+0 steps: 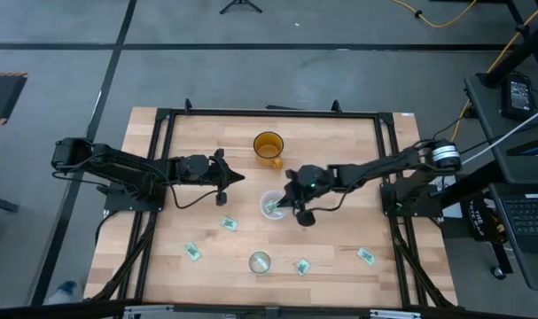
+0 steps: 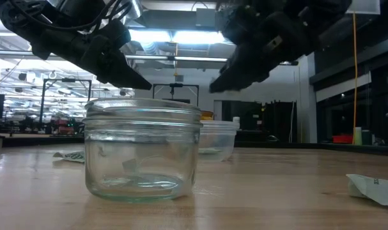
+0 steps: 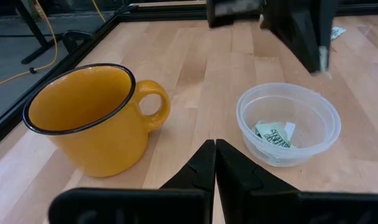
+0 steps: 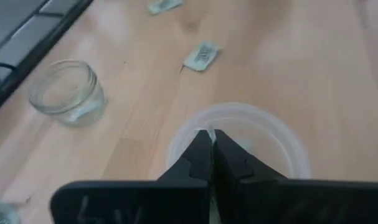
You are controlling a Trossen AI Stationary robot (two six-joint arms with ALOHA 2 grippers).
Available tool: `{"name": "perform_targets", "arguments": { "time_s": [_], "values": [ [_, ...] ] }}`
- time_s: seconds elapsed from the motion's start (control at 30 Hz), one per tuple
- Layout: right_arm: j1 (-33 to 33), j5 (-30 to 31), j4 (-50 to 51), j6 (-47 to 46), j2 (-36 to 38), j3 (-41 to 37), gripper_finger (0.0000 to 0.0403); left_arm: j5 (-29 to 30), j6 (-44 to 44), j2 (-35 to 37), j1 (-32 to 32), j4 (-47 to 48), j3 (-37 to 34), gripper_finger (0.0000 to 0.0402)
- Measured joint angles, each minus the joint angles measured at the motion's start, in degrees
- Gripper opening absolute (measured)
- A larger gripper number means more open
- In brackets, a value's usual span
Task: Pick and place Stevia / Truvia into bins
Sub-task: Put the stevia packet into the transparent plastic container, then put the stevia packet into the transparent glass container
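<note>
My right gripper (image 1: 284,205) hung over the rim of the plastic bin (image 1: 271,205) at mid-bench, its jaws pressed together; my own fingers (image 4: 208,155) hid most of the bin's inside, though the left wrist view showed a sachet (image 3: 273,134) lying in it. My left gripper (image 1: 238,178) waited beside the mug (image 1: 269,146), jaws together. The glass jar (image 1: 260,262) stood near the front edge. Loose sachets (image 1: 229,225) lay scattered, their print too small to read.

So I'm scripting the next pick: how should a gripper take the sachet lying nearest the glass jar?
Come straight down on that sachet beside the glass jar and pinch across its short edges. One end stands up off the table, so probably that side gives a grip.
</note>
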State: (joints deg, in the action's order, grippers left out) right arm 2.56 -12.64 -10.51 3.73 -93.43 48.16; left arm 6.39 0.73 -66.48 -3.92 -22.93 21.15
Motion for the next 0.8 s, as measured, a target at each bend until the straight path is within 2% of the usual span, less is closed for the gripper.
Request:
{"name": "perform_targets", "arguments": {
  "time_s": [0.3,0.8],
  "values": [
    [-0.1,0.0,3.1,2.8,-8.0,5.2,0.0002,0.0,0.0,0.0,0.0,0.0,0.0,0.0006],
    [-0.8,5.1,2.1,2.8,-8.5,5.6,0.0055,0.0,0.0,0.0,0.1,0.0,0.0,0.0006]
  ]
}}
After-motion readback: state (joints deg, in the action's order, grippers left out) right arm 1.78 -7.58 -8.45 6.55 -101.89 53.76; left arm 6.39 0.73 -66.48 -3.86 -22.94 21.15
